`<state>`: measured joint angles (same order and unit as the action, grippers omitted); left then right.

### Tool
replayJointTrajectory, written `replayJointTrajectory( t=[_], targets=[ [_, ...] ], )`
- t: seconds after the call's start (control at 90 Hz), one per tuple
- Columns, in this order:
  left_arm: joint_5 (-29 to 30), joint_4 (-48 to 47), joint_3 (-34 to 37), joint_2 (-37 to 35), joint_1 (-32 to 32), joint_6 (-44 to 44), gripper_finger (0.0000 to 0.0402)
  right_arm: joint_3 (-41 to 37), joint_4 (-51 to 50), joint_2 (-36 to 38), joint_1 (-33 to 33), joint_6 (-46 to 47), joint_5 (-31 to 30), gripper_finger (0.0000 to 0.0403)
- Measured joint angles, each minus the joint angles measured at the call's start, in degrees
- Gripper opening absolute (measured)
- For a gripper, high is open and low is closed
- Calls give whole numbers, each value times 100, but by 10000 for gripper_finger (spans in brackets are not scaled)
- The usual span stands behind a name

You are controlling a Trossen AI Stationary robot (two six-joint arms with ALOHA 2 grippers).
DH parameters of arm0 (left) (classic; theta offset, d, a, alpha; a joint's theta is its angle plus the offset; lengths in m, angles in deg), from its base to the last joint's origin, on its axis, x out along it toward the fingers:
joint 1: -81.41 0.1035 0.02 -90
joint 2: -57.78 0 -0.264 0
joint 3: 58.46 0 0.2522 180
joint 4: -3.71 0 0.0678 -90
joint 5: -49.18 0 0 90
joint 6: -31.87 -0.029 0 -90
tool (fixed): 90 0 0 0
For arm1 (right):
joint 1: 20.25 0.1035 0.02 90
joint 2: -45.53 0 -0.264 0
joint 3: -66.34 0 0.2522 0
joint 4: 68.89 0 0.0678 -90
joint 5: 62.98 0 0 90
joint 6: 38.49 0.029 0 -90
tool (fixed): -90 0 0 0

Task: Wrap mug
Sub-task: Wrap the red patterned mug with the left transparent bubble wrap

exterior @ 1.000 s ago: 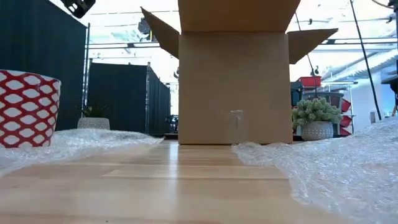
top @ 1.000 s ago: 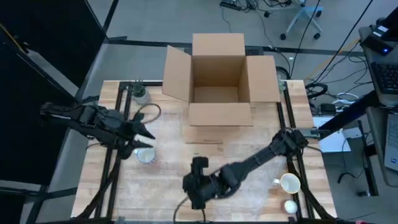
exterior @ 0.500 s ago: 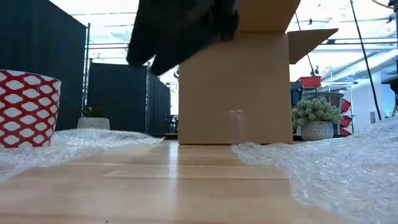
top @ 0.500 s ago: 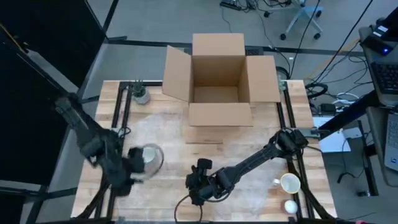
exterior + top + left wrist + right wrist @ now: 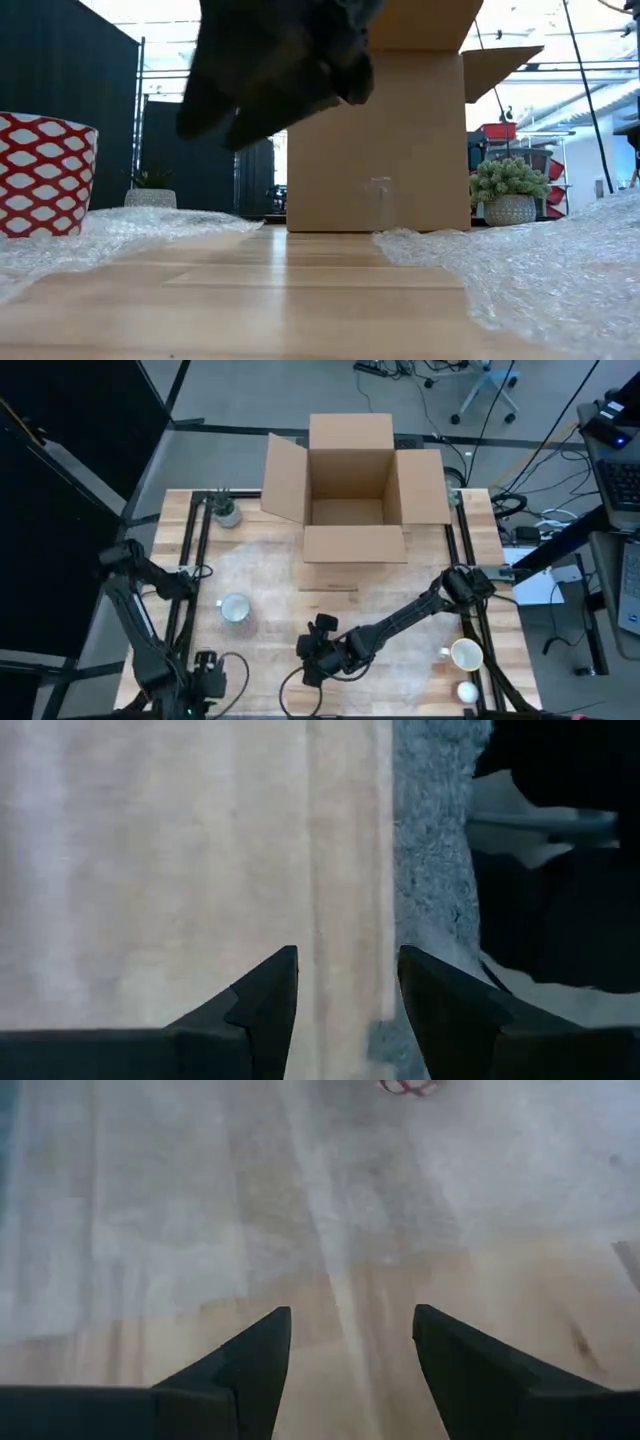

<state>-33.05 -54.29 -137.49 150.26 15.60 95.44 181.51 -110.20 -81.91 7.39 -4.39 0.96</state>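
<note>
The small white ceramic mug [image 5: 235,607] sits on clear bubble wrap [image 5: 255,575] left of centre on the tabletop. It's rigid, slick, probably breakable, so I'd pinch the rim. Left hand [image 5: 345,1010] and right hand [image 5: 350,1370] are both spread, empty.

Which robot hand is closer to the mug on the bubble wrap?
The left gripper. It sits just off the mug, down at the front edge. The right gripper is farther, toward the table's front middle.

No text, label, brand or number can be read anywhere. The cardboard box [image 5: 352,490] shows plain sides in both table views.
</note>
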Motion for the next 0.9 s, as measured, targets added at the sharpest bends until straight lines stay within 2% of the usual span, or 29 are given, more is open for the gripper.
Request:
replayJointTrajectory(
  t=[0.3,0.656,0.778,0.9],
  targets=[
    [62,165,0,664,2,-285,162,0,38,0,269,953,-974,196],
    [322,818,-31,1564,5,-244,157,0,38,0,333,1371,-1516,196],
    [404,764,-43,1771,5,-182,115,0,37,0,315,1503,-1580,196],
    [455,698,-71,1748,7,34,30,0,35,0,376,1647,-1596,196]
  ],
)
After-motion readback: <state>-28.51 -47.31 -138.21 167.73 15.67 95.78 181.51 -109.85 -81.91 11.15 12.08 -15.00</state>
